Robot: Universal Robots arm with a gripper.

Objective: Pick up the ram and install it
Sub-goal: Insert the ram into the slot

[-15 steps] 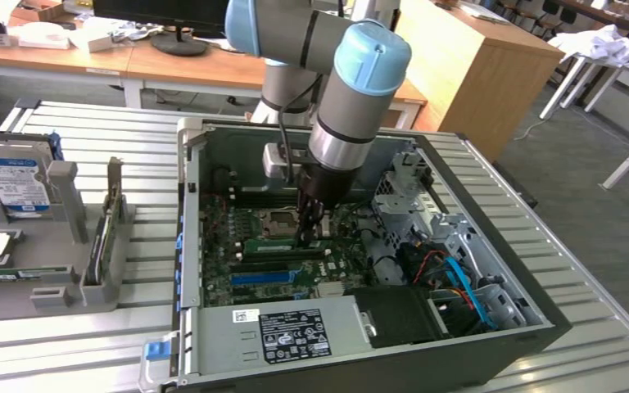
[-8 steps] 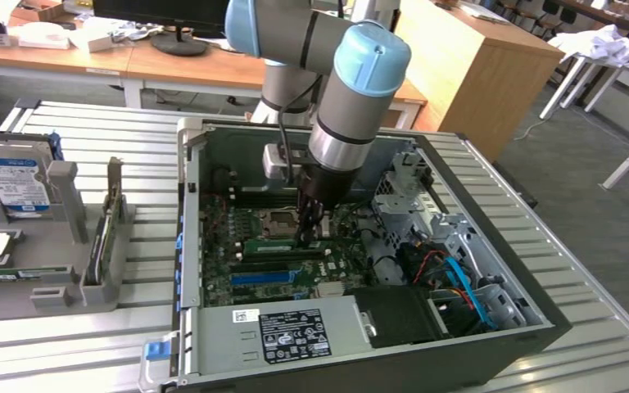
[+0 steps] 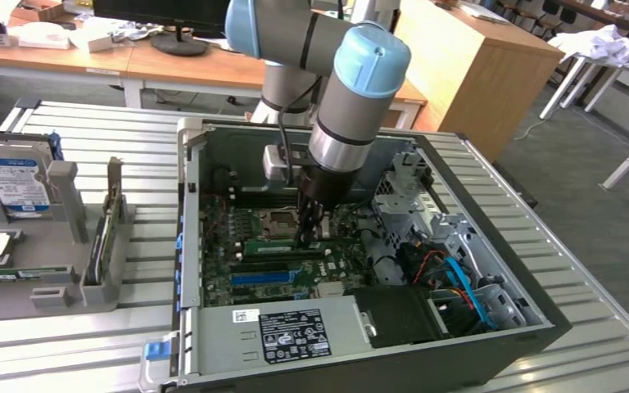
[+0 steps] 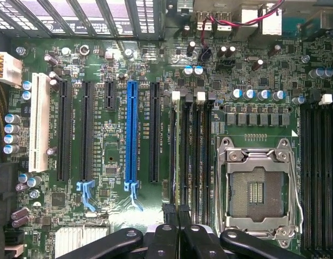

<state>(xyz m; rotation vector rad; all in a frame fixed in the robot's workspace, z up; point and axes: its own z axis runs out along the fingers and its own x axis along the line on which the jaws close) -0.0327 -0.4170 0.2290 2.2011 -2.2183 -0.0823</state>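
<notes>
The tool (image 3: 312, 237) (image 4: 178, 211) is closed, its two black fingertips together, reaching down into the open computer case (image 3: 402, 368) on the slatted metal desk (image 3: 74, 344). Its tips meet one end of the ram (image 3: 276, 245) (image 4: 176, 151). The ram stands on edge in a black slot, between the blue slot (image 4: 131, 129) and the processor socket (image 4: 256, 189). I cannot tell whether the tips pinch it or only touch it.

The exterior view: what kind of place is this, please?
Probably a robotics lab or workshop. A robot arm reaches into an open computer case on a slatted metal table, a grey fixture beside it holds a hard drive, and wooden desks stand behind.
</notes>
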